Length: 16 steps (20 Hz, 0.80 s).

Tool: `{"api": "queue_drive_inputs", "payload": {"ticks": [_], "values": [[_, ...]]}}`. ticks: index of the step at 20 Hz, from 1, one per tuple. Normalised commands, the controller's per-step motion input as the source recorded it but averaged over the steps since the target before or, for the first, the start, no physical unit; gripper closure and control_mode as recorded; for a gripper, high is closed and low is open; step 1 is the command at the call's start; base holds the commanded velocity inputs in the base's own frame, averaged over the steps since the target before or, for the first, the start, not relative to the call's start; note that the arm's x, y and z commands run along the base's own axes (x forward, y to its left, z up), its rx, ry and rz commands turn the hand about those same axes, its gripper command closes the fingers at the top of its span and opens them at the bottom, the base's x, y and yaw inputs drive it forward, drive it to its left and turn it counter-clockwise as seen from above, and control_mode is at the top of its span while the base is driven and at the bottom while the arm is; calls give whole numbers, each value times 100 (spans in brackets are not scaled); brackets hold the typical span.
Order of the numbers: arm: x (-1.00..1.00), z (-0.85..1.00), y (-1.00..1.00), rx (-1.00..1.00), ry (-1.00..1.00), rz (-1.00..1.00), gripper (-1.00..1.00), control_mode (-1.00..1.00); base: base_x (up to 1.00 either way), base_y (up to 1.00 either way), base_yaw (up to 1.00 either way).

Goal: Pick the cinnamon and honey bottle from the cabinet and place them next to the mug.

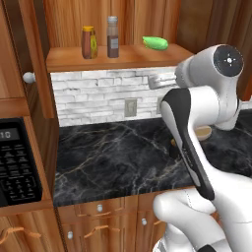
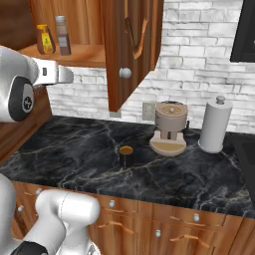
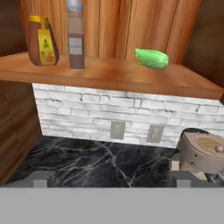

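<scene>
mug (image 1: 173,146) mostly behind the arm

A white brick wall (image 2: 199,55) with two grey outlets (image 3: 117,130) backs the black marbled counter (image 1: 118,157). Wooden drawers (image 2: 174,219) with round knobs run below it. A black microwave (image 1: 17,162) sits at the left in the left base view.

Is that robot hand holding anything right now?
No, nothing. The hand is open, with bare counter between its fingers. The honey bottle and the cinnamon stand untouched on the cabinet shelf.
</scene>
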Motion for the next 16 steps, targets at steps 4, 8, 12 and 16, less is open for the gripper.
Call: {"api": "queue_drive_inputs", "payload": {"ticks": [4,8,12,16], "values": [[-11,67,26,0,-29,0,-100,-100,0,0,0],[-6,56,31,0,-27,1,-100,-100,0,0,0],[0,17,6,2,-10,3,-100,-100,0,0,0],[7,1,0,1,0,13,-100,-100,0,0,0]]}}
